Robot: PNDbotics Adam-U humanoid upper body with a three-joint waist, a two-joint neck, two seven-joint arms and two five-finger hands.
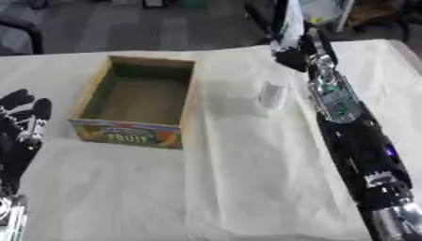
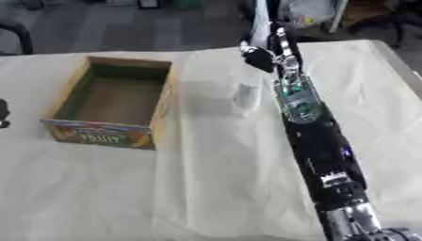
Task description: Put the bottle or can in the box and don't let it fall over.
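— Left eye view first: what are my fingers doing?

— Your right hand (image 1: 290, 55) is by the bottle (image 1: 273, 93); I cannot tell if its fingers are spread or curled, or if they touch it. Your left hand (image 1: 23, 117) waits at the left edge, fingers straight and upward.

— And the bottle?

— By your right hand, though I cannot tell if it is held up or resting on the cloth-covered table (image 1: 247, 188), to the right of the empty box (image 1: 136, 101), so it needs a short carry, I think. The box front reads "FRUIT".
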